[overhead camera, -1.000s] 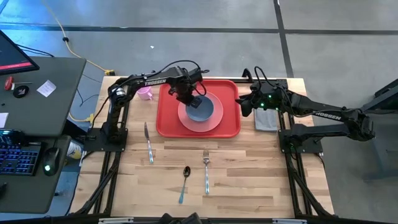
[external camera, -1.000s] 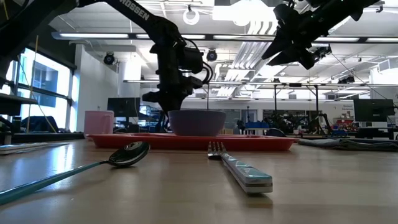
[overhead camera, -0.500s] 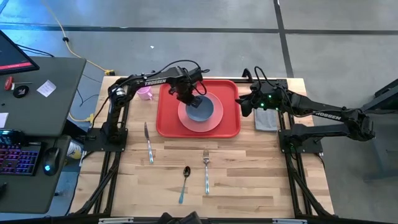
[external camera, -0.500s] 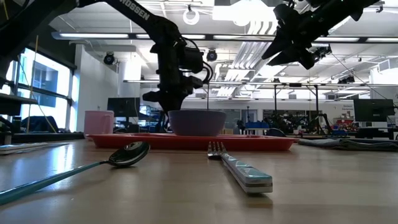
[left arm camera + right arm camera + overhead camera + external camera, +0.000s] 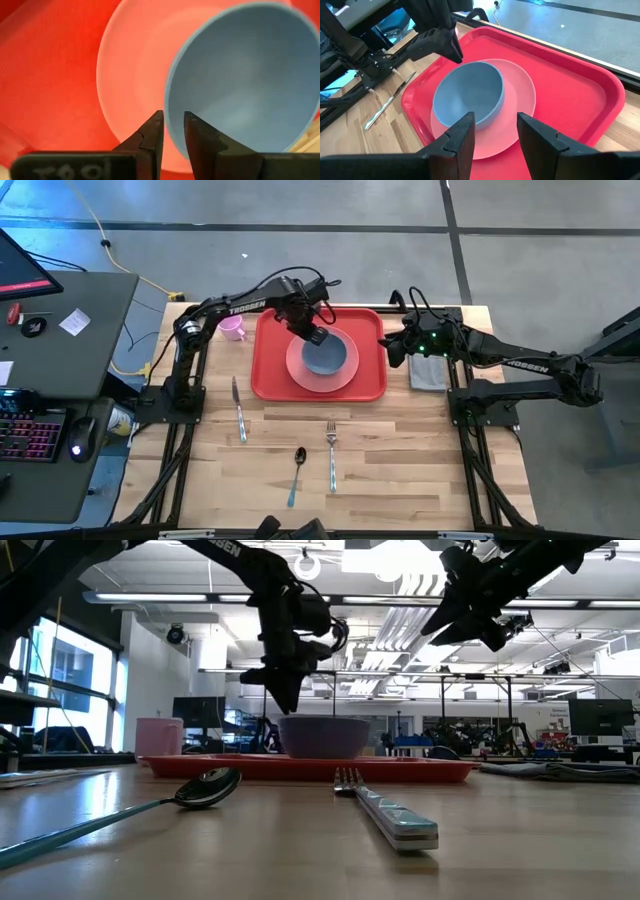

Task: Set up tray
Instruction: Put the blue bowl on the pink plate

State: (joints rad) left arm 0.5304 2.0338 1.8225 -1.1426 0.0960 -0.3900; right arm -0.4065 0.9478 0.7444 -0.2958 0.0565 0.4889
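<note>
The red tray [image 5: 268,372] lies at the table's far middle. A salmon-pink plate [image 5: 300,373] sits on it, and a blue bowl [image 5: 327,357] stands upright on the plate. My left gripper [image 5: 314,334] hovers just above the bowl's far-left rim [image 5: 169,125]. Its fingers are open by a narrow gap and touch nothing; in the low view its tips [image 5: 291,706] are clear of the rim [image 5: 322,720]. My right gripper [image 5: 495,127] is open, raised over the table to the right of the tray [image 5: 580,95], and empty.
A pink cup [image 5: 233,329] stands left of the tray. A knife [image 5: 238,408], a spoon [image 5: 296,472] and a fork [image 5: 331,455] lie on the bare wood nearer me. A grey cloth [image 5: 428,373] lies right of the tray, under my right arm.
My left gripper has let go of the bowl's rim, risen clear of it and tipped slightly toward the table's far edge. The bowl has stayed on the plate, shifted a little to the right. The right arm has kept still.
</note>
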